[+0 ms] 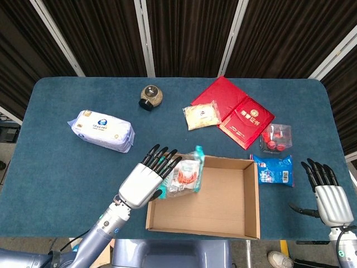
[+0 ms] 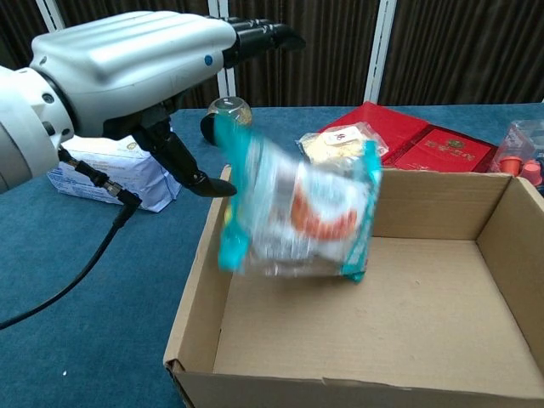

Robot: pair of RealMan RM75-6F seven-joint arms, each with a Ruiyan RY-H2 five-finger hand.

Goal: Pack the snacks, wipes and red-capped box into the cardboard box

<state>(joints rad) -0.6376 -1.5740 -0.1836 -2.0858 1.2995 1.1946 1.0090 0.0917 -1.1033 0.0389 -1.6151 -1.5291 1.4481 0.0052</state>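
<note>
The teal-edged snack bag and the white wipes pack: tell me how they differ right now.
The teal-edged snack bag is blurred in mid-air over the cardboard box, just beyond the left hand, whose fingers are spread; the white wipes pack lies flat on the table. The bag is clear with red print; the pack is opaque white with a blue logo. Both are soft packets, but only the wipes pack is outside the box.
</note>
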